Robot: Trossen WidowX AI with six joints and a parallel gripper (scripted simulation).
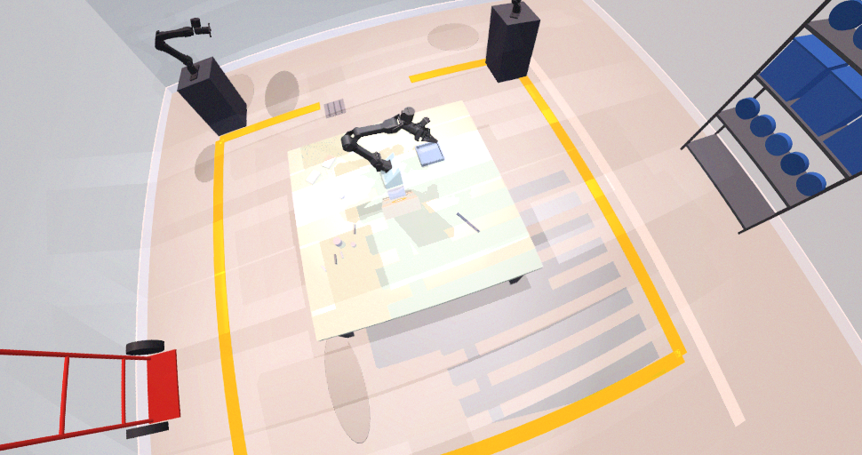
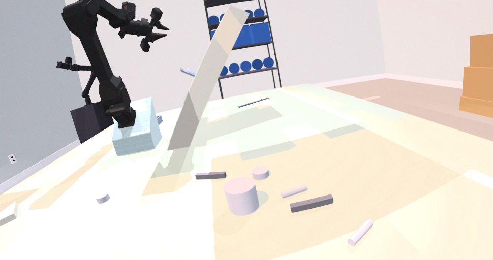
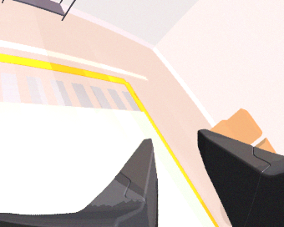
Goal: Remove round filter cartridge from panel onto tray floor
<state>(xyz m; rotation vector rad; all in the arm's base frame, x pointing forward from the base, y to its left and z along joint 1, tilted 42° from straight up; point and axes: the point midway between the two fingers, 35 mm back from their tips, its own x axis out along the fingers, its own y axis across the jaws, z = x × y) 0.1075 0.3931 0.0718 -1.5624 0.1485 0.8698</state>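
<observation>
My gripper [image 1: 432, 140] [image 2: 167, 31] [image 3: 174, 142] is partly open, with a narrow empty gap between its fingers. It is in the air, and in the top view it appears just above the tray's upper edge. The blue-grey tray [image 1: 429, 155] lies on the table beside the arm's base; no cartridge shows in it. The service panel [image 1: 401, 207] [image 2: 207, 75] is a pale slab leaning away from the arm. The cartridge and its slots cannot be made out; the panel's face is turned away in the exterior view and is out of the wrist view.
The arm stands on a light-blue block [image 1: 393, 179] [image 2: 135, 144]. A pale-blue piece [image 1: 395, 192] [image 2: 187, 71] juts out on the arm's side of the panel. A dark rod [image 1: 467, 222] [image 2: 253, 102] lies beyond the panel. A pink cylinder [image 2: 241, 197] and small bars lie farther along the table.
</observation>
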